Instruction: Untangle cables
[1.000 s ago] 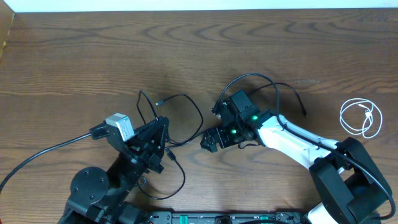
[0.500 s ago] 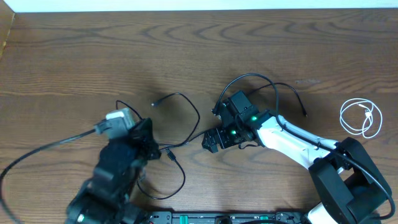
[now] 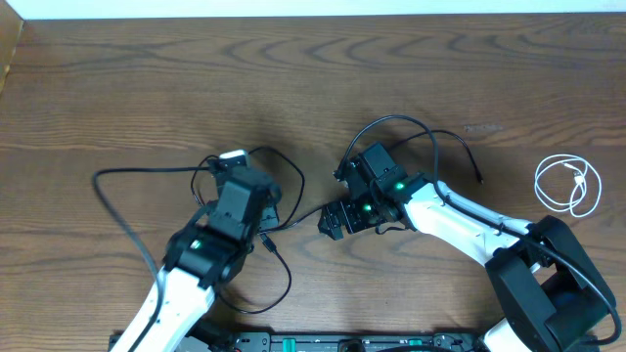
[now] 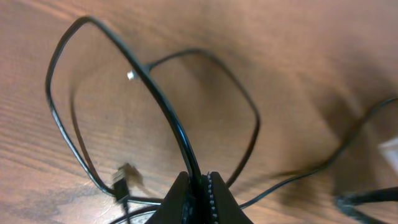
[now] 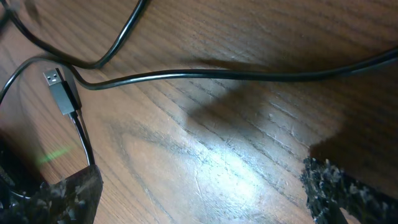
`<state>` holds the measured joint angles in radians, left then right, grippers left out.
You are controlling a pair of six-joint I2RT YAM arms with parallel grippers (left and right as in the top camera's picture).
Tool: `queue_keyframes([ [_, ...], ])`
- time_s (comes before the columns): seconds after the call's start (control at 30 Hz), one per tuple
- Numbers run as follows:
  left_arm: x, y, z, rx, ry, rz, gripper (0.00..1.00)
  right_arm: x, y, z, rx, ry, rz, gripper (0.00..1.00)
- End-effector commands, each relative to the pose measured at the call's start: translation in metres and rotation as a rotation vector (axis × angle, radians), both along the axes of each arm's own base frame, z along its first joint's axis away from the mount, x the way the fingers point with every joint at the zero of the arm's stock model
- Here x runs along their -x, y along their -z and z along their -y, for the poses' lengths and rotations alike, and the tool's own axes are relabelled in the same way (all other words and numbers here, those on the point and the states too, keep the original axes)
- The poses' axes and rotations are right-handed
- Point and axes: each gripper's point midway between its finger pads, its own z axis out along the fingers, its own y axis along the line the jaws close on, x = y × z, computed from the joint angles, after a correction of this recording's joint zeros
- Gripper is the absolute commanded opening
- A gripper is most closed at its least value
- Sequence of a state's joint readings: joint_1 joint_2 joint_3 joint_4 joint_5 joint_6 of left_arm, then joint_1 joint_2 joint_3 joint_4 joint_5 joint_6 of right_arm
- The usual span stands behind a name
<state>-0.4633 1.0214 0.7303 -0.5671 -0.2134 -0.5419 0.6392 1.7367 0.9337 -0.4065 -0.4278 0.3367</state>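
Observation:
A thin black cable [image 3: 311, 209] runs from my left gripper [image 3: 256, 203] toward my right gripper [image 3: 333, 221], with a plug [image 3: 267, 244] and a loop near the front edge. In the left wrist view my left gripper [image 4: 200, 184] is shut on this black cable [image 4: 163, 107], which rises in a wide loop; a plug [image 4: 122, 182] lies beside it. My right gripper [image 5: 205, 199] stands open over bare wood, with a black cable [image 5: 249, 74] crossing ahead and a USB plug [image 5: 59, 90] at its left. Another black cable [image 3: 396, 121] arcs behind the right arm. The white cable [image 3: 567, 186] lies coiled at the far right.
The thick black cord [image 3: 117, 196] of the left arm sweeps out to the left of it. The wooden table [image 3: 147, 88] stretches behind both arms. The right arm's white link [image 3: 460, 220] slants from the lower right.
My left arm has swung down and to the right, dragging the gripped black cable and reshaping its loop. Its thick cord now arcs further back on the left. The right arm has stayed put.

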Motion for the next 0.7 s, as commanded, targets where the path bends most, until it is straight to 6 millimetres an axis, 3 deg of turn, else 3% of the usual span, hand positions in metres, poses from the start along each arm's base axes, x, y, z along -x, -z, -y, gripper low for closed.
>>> queue_keyframes([
  [0.0,-0.003,0.016,-0.002,-0.052,0.005,-0.046,0.08,0.004,0.006,0.002,0.015,0.006,-0.02,0.99],
  [0.17,-0.002,0.04,-0.002,-0.092,0.006,-0.125,0.08,0.004,0.006,0.002,0.014,0.006,-0.02,0.99],
  [0.23,-0.002,0.047,-0.002,-0.105,0.006,-0.153,0.16,0.004,0.006,0.002,0.015,0.006,-0.02,0.99],
  [0.47,0.001,0.064,-0.003,-0.136,0.008,-0.213,0.59,0.004,0.006,0.002,0.015,0.006,-0.02,0.99],
  [0.57,0.002,0.066,0.001,-0.139,0.057,-0.224,0.63,0.004,0.006,0.002,0.015,0.006,-0.02,0.99],
  [0.67,0.006,0.068,0.017,-0.077,0.141,-0.252,0.63,0.004,0.006,0.002,0.015,0.007,-0.019,0.99],
])
